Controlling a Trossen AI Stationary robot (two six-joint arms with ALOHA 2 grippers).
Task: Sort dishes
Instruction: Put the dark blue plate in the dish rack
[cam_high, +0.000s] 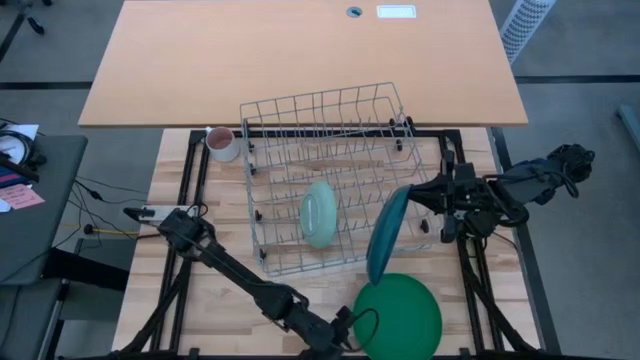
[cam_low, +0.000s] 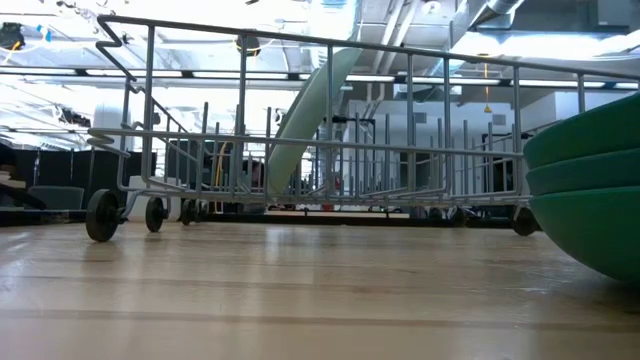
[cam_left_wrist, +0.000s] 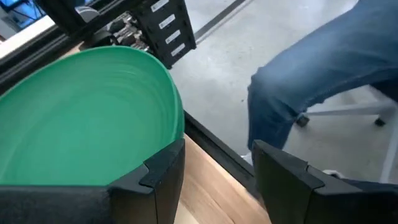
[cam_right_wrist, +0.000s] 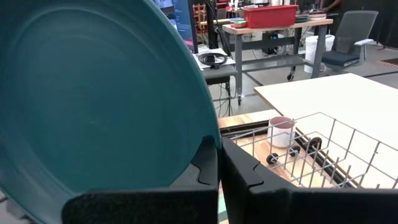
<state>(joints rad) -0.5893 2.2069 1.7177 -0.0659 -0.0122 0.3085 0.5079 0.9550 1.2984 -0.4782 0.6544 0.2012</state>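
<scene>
A wire dish rack (cam_high: 325, 180) stands mid-table with a pale mint plate (cam_high: 318, 213) leaning on edge between its wires (cam_low: 310, 110). A stack of green plates (cam_high: 398, 315) lies flat near the front edge (cam_low: 590, 200). My right gripper (cam_high: 428, 205) is shut on a dark teal plate (cam_high: 387, 235) over the rack's right side. My left gripper (cam_high: 350, 328) is open at the stack's left near rim. In the left wrist view (cam_left_wrist: 214, 168) nothing is between its fingers and the top green plate (cam_left_wrist: 81, 118) lies outside one finger. My right gripper pinches the teal plate's rim (cam_right_wrist: 208, 140) between its two fingers, coming about level from the table's right. The plate stands on edge, slightly tilted, lifted clear above the rack. My left gripper has one finger (cam_left_wrist: 165, 171) right at the top green plate's rim; whether it touches, I cannot tell.
A pinkish-white mug (cam_high: 221, 143) stands outside the rack's far left corner. A larger tan tabletop (cam_high: 300, 55) lies beyond the rack. A seated person's leg in jeans (cam_left_wrist: 323, 68) shows past the table's near edge, close to the left gripper.
</scene>
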